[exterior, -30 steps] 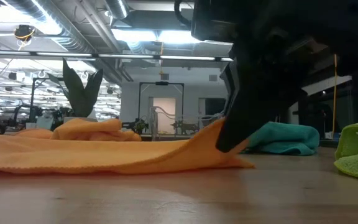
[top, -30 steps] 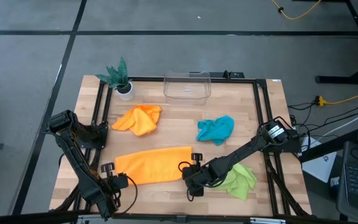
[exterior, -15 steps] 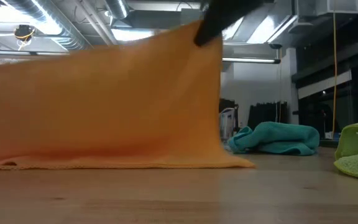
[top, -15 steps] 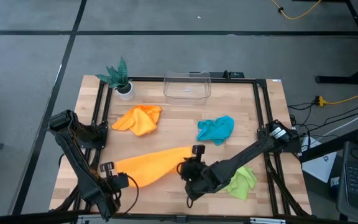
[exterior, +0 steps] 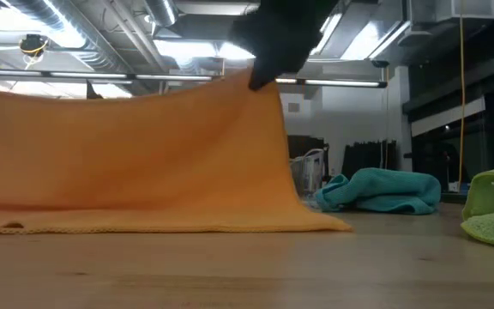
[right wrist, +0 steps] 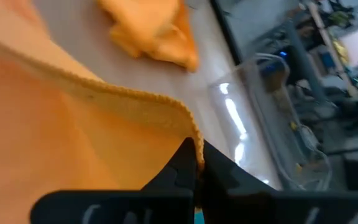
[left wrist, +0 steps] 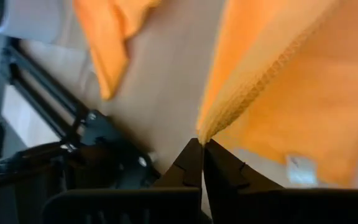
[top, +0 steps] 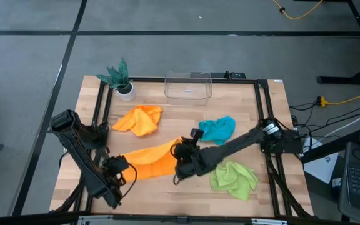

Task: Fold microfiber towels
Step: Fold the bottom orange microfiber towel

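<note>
Towel (top: 147,160) hangs lifted mid-worktop (top: 186,112), far corners pinched shut by left hand (top: 119,166) and right hand (top: 181,152). Biggest risk: hands travel unevenly and the fold lands skewed. Smaller: a thin corner pinch slips.

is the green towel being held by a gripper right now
No, the green towel lies loose on the table, while both grippers pinch corners of the orange towel.

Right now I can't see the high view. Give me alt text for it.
From above, both grippers, left gripper and right gripper, are shut on corners of one orange towel, lifting it at the table's front. A second orange towel, a teal towel and a green towel lie crumpled.
</note>
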Controlling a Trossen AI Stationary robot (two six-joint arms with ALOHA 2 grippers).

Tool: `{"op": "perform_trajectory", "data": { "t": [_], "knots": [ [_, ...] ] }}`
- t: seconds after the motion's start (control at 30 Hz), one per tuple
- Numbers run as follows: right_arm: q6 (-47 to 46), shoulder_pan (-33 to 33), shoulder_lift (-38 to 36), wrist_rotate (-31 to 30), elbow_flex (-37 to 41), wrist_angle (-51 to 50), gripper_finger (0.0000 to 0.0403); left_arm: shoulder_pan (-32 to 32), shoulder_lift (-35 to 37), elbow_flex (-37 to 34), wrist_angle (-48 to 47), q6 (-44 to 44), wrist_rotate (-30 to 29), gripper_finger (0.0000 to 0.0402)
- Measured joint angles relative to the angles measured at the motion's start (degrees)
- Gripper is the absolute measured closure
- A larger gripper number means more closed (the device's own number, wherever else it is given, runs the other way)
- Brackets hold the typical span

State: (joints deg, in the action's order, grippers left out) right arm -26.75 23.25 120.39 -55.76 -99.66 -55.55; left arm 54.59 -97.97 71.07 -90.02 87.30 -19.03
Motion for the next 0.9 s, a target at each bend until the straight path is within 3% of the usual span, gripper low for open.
{"op": "perform_trajectory", "data": {
  "t": [0.37, 0.6, 0.9],
  "knots": [
    [0.0, -4.4, 3.7, 0.2, 0.0, -0.2, 0.0397, -4.8, 0.0, -10.9, 0.0, 6.6, -1.1, 0.0401],
    [0.1, -3.4, 4.2, 5.2, 0.1, -0.4, 0.0397, -4.3, 0.0, -11.0, 1.1, 6.8, 3.8, 0.0401],
    [3.2, -1.7, 4.2, 20.9, 3.4, 1.1, 0.0397, -2.0, 0.0, -11.0, 15.7, 2.1, 8.1, 0.0401]
  ]
}}
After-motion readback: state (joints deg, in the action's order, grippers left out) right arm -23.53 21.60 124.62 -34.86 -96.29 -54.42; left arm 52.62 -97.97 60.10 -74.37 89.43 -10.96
